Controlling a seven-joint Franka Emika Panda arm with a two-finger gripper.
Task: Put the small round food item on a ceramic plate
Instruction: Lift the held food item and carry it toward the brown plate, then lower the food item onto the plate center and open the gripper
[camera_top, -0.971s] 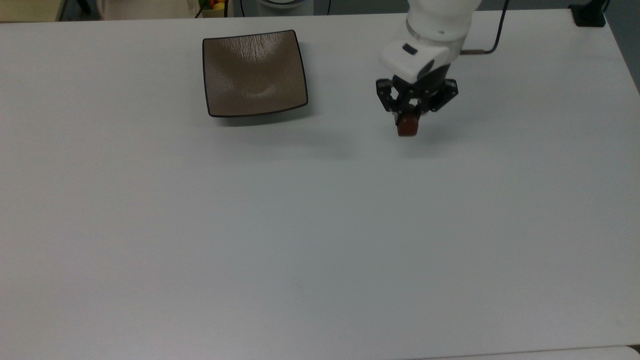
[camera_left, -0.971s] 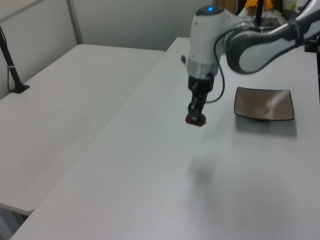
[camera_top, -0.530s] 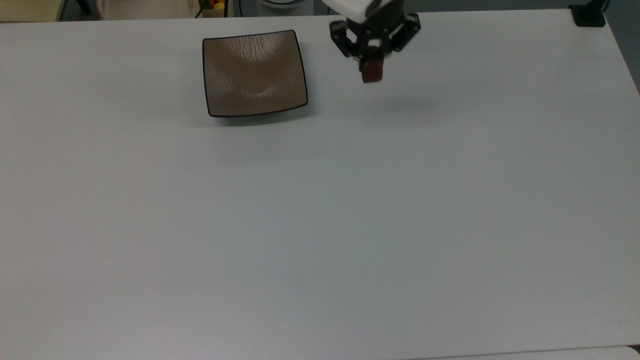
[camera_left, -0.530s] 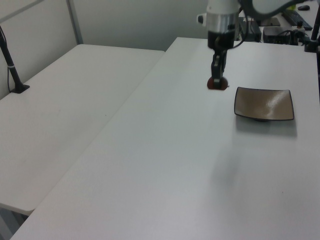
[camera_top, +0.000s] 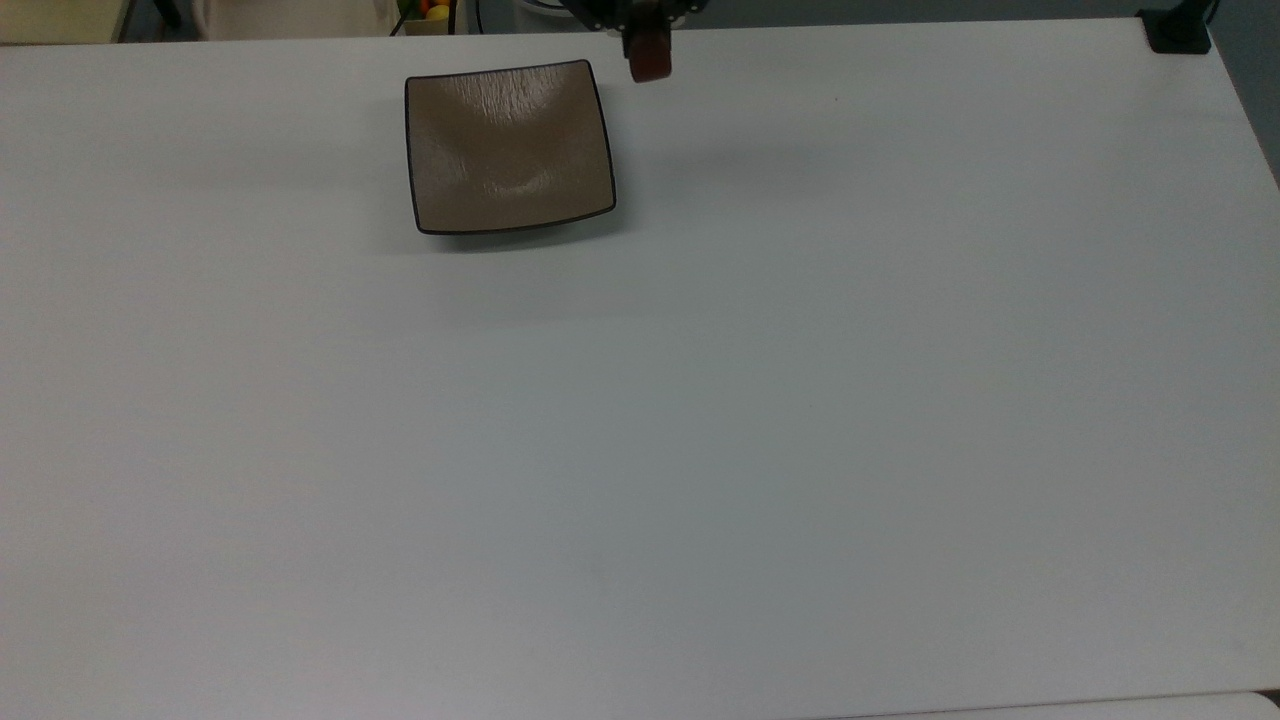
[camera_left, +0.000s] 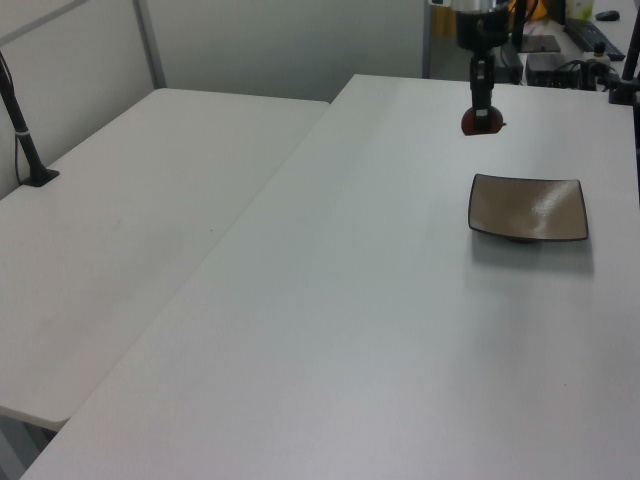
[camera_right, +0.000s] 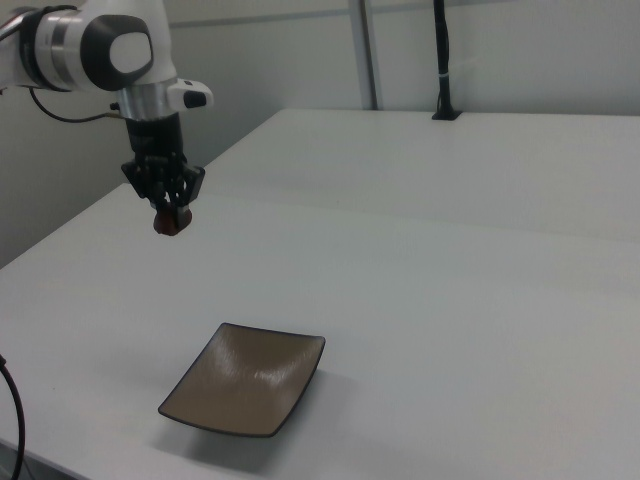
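Small round food item (camera_top: 649, 65) is a glossy dark reddish-brown lump, rounded barrel shape, pinched between the black fingers of the gripper (camera_right: 172, 212), which is closed on it. It hangs in the air above the white table (camera_top: 700, 420), clear of the surface in the right view. Ceramic plate (camera_top: 508, 147) is square, shallow, taupe-brown glaze with faint streaks, thin dark rim, upturned corners; nothing on it. In the top view the item sits just past the plate's upper right corner, near the table's far edge; probably not yet over the plate, though height makes this hard to judge. Table is matte, smooth, with wide open room on the top view's right and bottom.
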